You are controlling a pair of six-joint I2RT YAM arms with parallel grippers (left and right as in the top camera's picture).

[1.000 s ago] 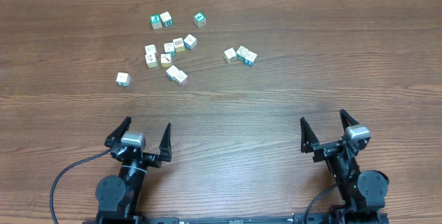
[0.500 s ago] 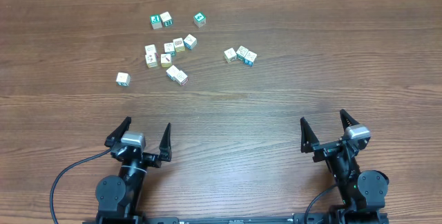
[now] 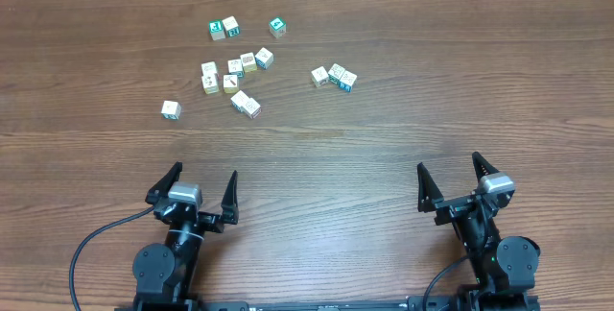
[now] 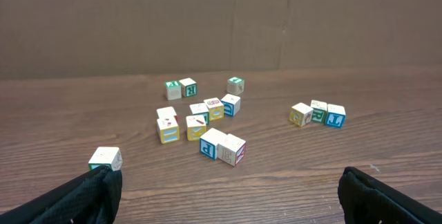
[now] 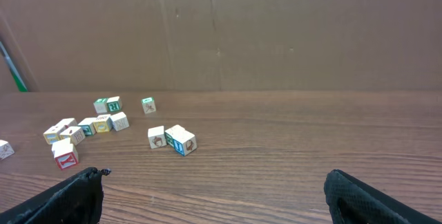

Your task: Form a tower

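The tower is out of view; only loose single cubes lie flat on the wooden table (image 3: 384, 129). A main scatter of cubes (image 3: 235, 66) sits far left of centre, and it also shows in the left wrist view as the cube scatter (image 4: 200, 117). A row of three cubes (image 3: 334, 76) lies to its right, the same three cubes (image 5: 173, 140) in the right wrist view. One lone cube (image 3: 171, 109) lies nearest my left gripper (image 3: 203, 175). My left gripper (image 4: 226, 175) and right gripper (image 3: 449, 165) stand open and empty near the front edge, well short of all cubes. The right gripper (image 5: 214, 175) has bare wood between its fingers.
A brown cardboard wall (image 4: 221, 23) runs along the table's far edge. A pair of cubes (image 3: 224, 29) and a single teal-faced cube (image 3: 277, 27) lie furthest back. A black cable (image 3: 96, 244) loops by the left arm's base.
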